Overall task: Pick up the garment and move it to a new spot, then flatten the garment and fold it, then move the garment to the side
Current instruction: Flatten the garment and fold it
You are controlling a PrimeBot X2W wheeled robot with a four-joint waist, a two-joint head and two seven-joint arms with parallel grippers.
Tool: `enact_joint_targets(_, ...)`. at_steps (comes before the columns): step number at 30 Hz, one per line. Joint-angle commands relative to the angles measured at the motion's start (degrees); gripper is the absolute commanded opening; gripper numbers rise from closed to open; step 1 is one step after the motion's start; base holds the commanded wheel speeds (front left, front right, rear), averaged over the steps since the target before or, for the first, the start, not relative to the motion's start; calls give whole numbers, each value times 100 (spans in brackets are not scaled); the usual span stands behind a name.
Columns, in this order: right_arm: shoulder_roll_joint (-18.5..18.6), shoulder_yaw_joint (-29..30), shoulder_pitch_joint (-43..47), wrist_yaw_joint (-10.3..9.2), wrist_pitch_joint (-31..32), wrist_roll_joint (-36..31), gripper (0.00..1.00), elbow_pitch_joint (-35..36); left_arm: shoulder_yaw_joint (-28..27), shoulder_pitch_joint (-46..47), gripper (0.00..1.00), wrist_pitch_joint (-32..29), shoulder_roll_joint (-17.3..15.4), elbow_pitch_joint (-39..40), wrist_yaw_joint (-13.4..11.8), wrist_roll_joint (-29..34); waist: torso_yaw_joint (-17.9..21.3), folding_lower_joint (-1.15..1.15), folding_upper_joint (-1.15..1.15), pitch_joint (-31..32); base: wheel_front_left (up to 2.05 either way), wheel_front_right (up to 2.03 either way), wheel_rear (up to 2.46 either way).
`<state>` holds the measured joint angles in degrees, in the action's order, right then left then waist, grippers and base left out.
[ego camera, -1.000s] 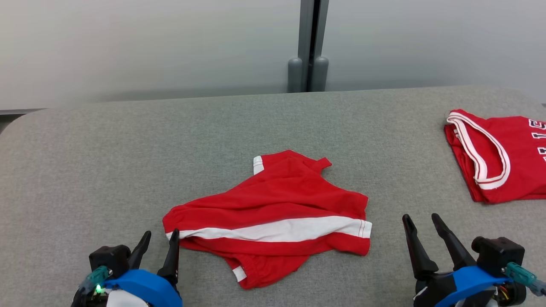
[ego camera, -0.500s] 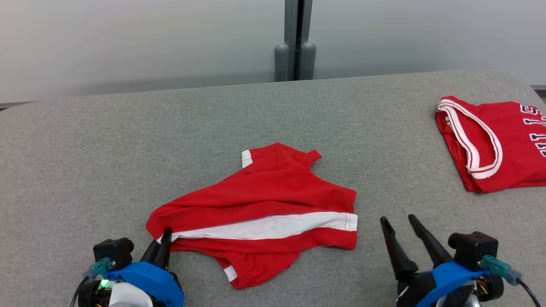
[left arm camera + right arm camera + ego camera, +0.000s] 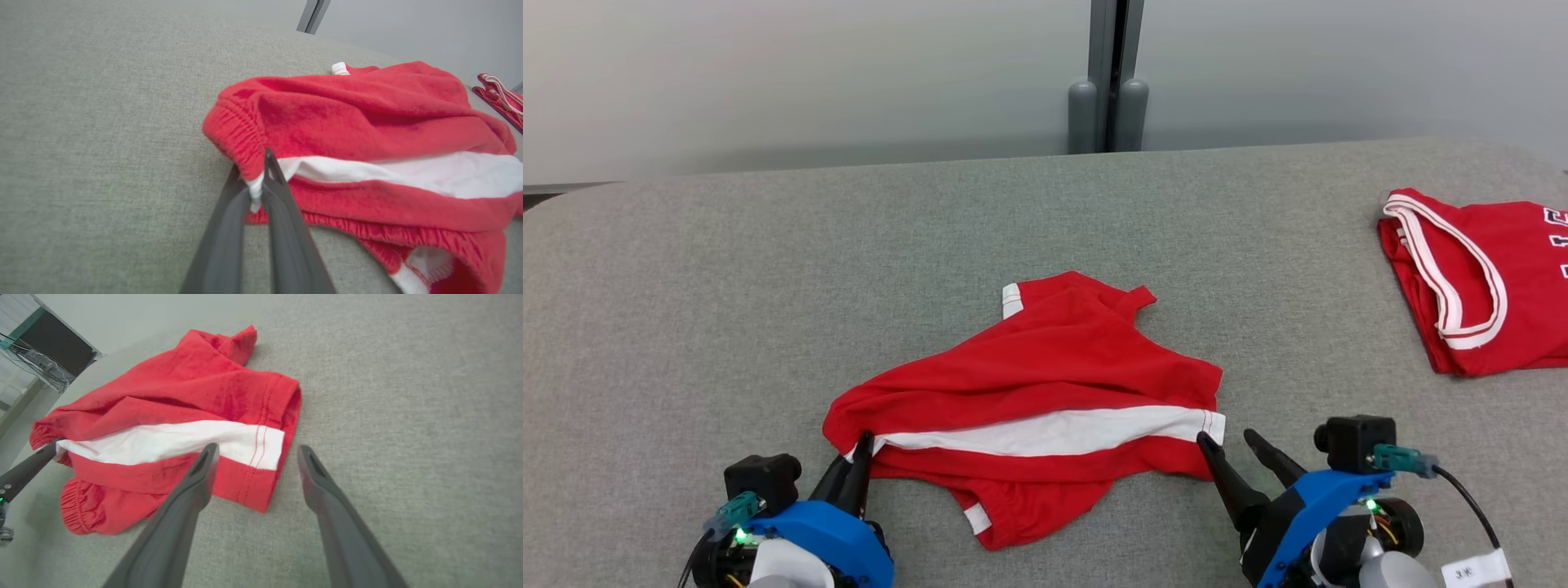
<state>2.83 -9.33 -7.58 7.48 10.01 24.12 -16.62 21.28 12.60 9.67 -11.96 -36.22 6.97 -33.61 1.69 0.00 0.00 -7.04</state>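
Grey padded tabletop [image 3: 768, 269], red garment [image 3: 1045, 384] crumpled at near centre: my left jaws pinch its left waistband corner for lifting; my right jaws stand wide beside its right hem.

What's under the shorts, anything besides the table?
Around the shorts only the grey table shows. Their own elastic waistband is folded beneath the white stripe. Whatever lies under the middle is covered by cloth.
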Motion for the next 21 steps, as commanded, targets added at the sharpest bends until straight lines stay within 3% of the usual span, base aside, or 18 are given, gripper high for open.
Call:
enact_joint_targets(1, 11, 12, -151, 3, 28, 20, 100, -196, 20, 112, 0, -3, -10, 26, 19, 32, -21, 0, 0, -30, 0, 0, 0)
enact_joint_targets(10, 13, -439, -796, 3, -146, 349, 98, -1106, 107, 267, 0, 44, 9, 56, 28, 12, -94, 0, 0, -171, 0, 0, 0)
enact_joint_targets(11, 12, -499, -844, 3, -174, 376, 87, -1155, 114, 275, 0, 54, 8, 59, 29, 5, -97, 0, 0, -176, 0, 0, 0)
enact_joint_targets(12, 11, -552, -895, 3, -236, 365, 24, -1184, 117, 278, 0, 62, 5, 65, 29, -3, -99, 0, 0, -180, 0, 0, 0)
enact_joint_targets(13, 11, -592, -946, 3, -297, 361, 0, -1200, 117, 282, 0, 61, 5, 76, 30, -12, -100, 0, 0, -181, 0, 0, 0)
enact_joint_targets(21, 13, -363, -1008, 3, -967, 197, 0, -504, 76, 176, 0, 60, -50, 788, 45, -258, -89, 0, 0, -40, 0, 0, 0)
